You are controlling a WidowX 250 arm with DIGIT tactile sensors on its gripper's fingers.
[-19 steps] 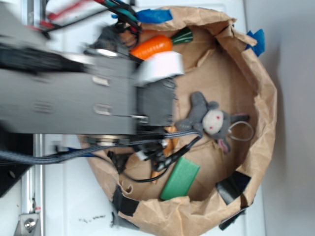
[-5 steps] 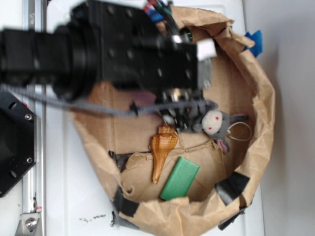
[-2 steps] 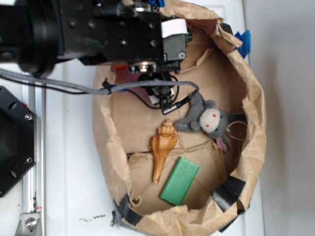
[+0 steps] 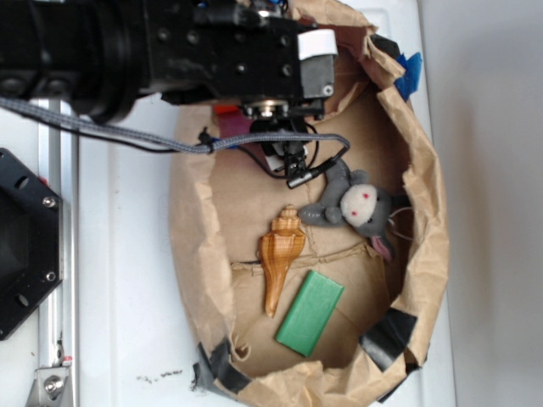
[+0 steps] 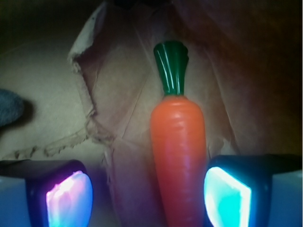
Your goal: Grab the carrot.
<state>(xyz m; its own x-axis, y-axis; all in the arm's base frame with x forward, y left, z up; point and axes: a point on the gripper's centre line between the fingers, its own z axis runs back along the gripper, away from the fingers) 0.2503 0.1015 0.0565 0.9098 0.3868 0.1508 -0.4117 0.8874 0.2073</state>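
End effector (image 5: pixel 147 194) is spread w/ the carrot (image 5: pixel 179 156) lying on the paper bag (image 4: pixel 191 246) floor btwn its pads (image 5: pixel 225 196), nearer the right one, stem pointing away, so approx. lined up but not yet pinched; closing & lifting are left, I'd judge

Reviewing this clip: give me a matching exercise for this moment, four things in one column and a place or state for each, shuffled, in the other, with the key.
Things:
1. carrot
2. seashell
3. green block
4. plush toy

Places or states:
A. on the open bag floor, beside the block
B. between the open jaws, nearer one of them, stem pointing away from the camera
C. next to the arm's cable loop
D. near the black tape patch on the bag's rim

Pairs: 1-B, 2-A, 3-D, 4-C
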